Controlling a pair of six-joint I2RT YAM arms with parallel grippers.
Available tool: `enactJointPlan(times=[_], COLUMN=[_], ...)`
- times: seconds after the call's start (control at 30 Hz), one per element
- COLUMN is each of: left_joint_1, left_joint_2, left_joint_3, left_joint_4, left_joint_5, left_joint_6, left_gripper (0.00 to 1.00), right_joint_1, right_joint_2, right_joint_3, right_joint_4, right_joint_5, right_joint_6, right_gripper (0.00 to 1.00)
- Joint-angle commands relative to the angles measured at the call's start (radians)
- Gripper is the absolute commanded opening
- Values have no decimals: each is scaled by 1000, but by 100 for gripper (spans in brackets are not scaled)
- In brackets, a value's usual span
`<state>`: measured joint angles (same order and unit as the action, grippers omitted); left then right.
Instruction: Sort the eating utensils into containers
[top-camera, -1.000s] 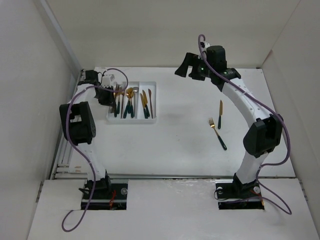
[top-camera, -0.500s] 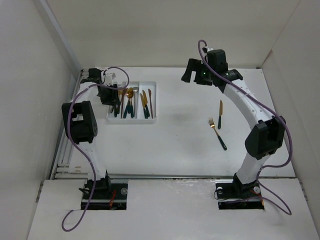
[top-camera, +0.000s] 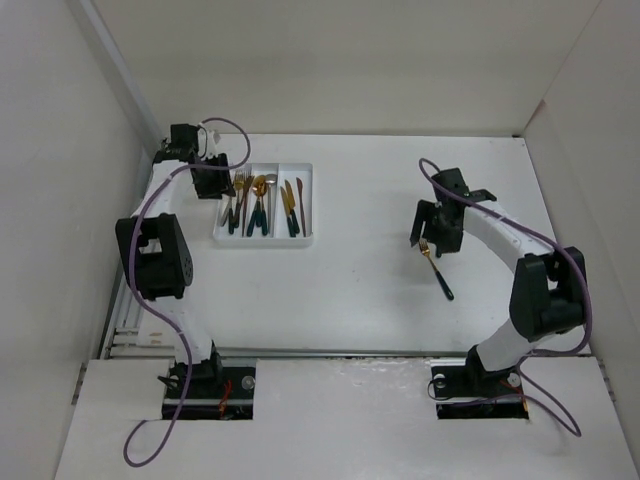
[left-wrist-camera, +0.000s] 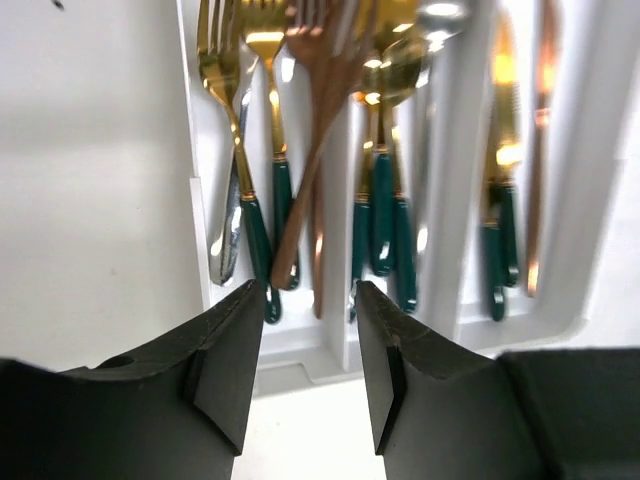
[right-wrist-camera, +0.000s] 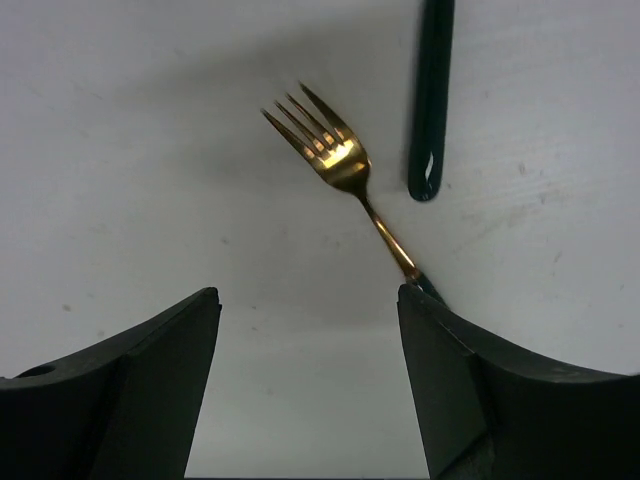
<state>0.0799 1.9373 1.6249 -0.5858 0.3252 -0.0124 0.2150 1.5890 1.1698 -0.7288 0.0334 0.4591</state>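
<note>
Nearest the arm bases, on the right of the white table (top-camera: 350, 300), we see a gold fork with a dark green handle (top-camera: 436, 268). It lies loose, tines pointing away from the bases.

Directly above it hangs the black right gripper (right-wrist-camera: 308, 330). Its jaws are spread wide and hold nothing. In the wrist view the fork's neck runs toward the right finger, and the handle is hidden behind that finger.

Just beside the fork's head lies the dark green handle of a second utensil (right-wrist-camera: 430, 100). We take it for a knife, though its blade is out of view.

Farther off, on the left, sits the shallow white plastic tray with three long compartments (top-camera: 265, 243). The left compartment holds gold forks (left-wrist-camera: 240, 150), the middle one spoons (left-wrist-camera: 385, 200) and the right one knives (left-wrist-camera: 500, 190). One copper-toned fork (left-wrist-camera: 310, 160) lies aslant among the forks.

Over the tray's left side hovers the black left gripper (left-wrist-camera: 307, 350), jaws parted and empty.

We judge the sorting nearly finished. The tray is well filled, and only the two pieces on the right are left to move.
</note>
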Motion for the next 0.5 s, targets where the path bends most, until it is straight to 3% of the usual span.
enactJointPlan(times=[0.0,0.3,0.47], left_joint_1=[-12,-23,-23], left_joint_2=[-159,-345,-386], left_joint_3=[32,-34,-69], left_joint_4=[4,32,32], left_joint_5=[9,29,41], left_joint_6=[-44,-54,-63], left_gripper=[39,39,39], right_joint_1=[7,-95,-85], right_joint_2=[-1,57,131], right_joint_3=[-51,-157,-157], right_joint_4=[-58,17,17], right_joint_5=[63,31,13], right_joint_6=[47,15,6], right_gripper=[77,80,75])
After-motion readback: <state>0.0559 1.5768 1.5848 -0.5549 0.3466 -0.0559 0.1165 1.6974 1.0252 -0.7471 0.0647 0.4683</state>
